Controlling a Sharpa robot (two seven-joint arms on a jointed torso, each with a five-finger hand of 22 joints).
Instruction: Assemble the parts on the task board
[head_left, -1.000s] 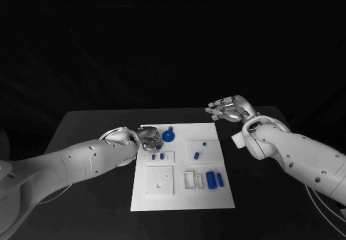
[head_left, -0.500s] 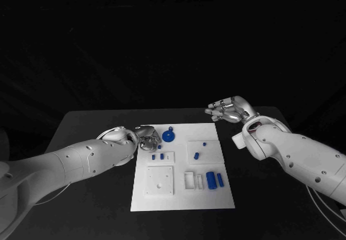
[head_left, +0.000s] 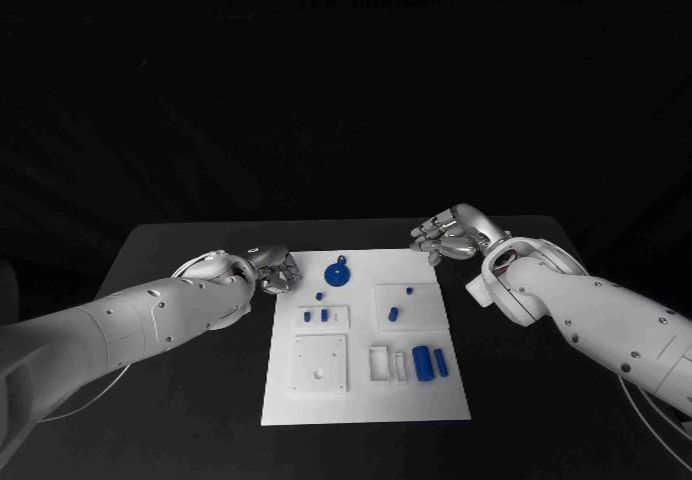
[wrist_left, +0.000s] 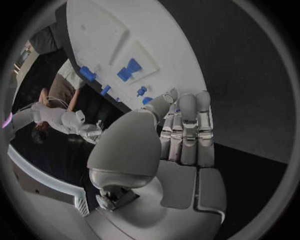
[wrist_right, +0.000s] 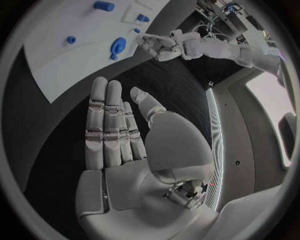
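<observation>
The white task board (head_left: 368, 385) lies mid-table with blue parts on it. A round blue part (head_left: 336, 273) sits near its far edge, a small one (head_left: 317, 296) just below it, and a large blue block (head_left: 423, 360) lies beside the empty white holders at the near right. My left hand (head_left: 271, 268) hovers off the board's far left corner, fingers bent and together, holding nothing (wrist_left: 181, 135). My right hand (head_left: 451, 235) hangs over the far right corner. It is flat and empty (wrist_right: 125, 135), with the board (wrist_right: 62, 60) and round part (wrist_right: 117, 46) beyond it.
Other small blue parts (head_left: 392, 312) stand in raised white plates on the board. A square white plate (head_left: 319, 360) with holes fills the near left. Black table (head_left: 188, 400) surrounds the board on both sides and in front.
My left hand has drawn back a little to the left, away from the small blue part by the round one. My right hand has shifted slightly left and down toward the board's corner.
</observation>
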